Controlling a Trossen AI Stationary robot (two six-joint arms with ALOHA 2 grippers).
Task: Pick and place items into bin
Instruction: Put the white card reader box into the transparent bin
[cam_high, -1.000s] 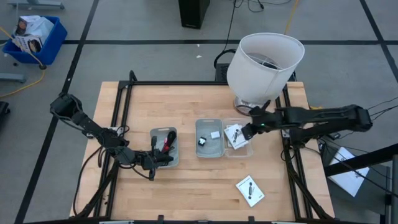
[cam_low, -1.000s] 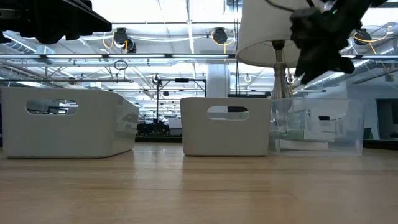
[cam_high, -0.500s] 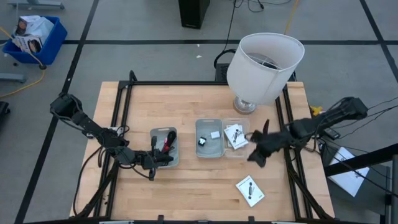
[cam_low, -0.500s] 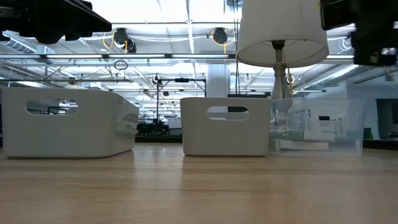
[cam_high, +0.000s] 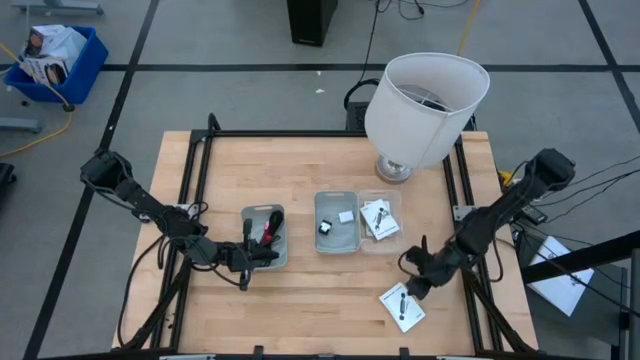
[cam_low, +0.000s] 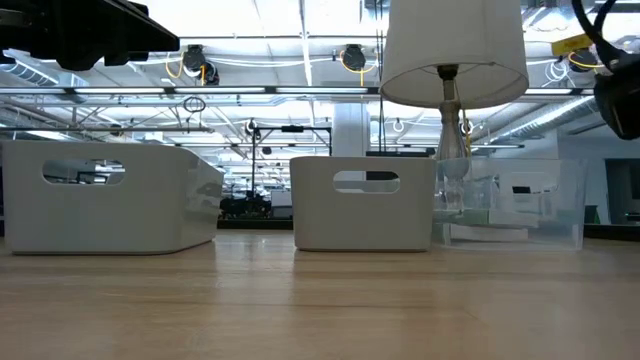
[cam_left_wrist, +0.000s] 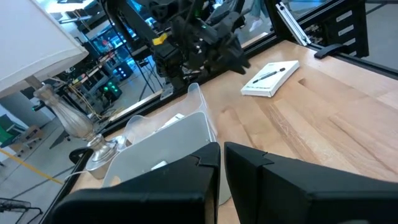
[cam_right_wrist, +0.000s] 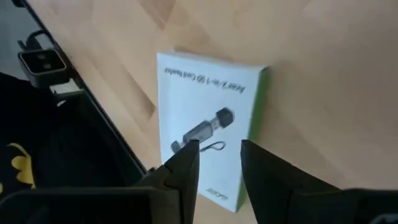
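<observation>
Card: the white card (cam_high: 402, 306) with black print lies flat on the worktop (cam_high: 310, 170), well apart from the clear bin (cam_high: 380, 221), on the near side of it toward the right.
Right gripper: the right gripper (cam_high: 418, 285) hangs just over the card's far edge; the right wrist view shows its two fingers (cam_right_wrist: 180, 171) slightly spread, a narrow gap between them, above the card (cam_right_wrist: 208, 134), holding nothing. They do not touch the card.
Clear bin: holds two more white cards (cam_high: 377, 217); these show best in the high view. In the low view the bin (cam_low: 510, 205) is seen side-on beside the lamp base, its contents blurred.
Middle bin: the grey bin (cam_high: 336, 222) just left of the clear bin holds a tiny white block (cam_high: 346, 216) and a tiny black block (cam_high: 326, 229).
Left bin: the grey bin (cam_high: 265, 237) farther left of the clear bin holds a dark red cable (cam_high: 270, 229) and a black-and-red cable (cam_high: 249, 228).
Left gripper: the left gripper (cam_high: 266, 257) sits at the left bin's near edge; in the left wrist view its jaws stand almost pressed together, a thin slit between them, empty.
Left wrist view only: shows the card (cam_left_wrist: 270, 78) and right gripper (cam_left_wrist: 214, 46) from the side, beyond the clear bin.
Lamp: the lampshade (cam_high: 427, 108) stands behind the clear bin.
</observation>
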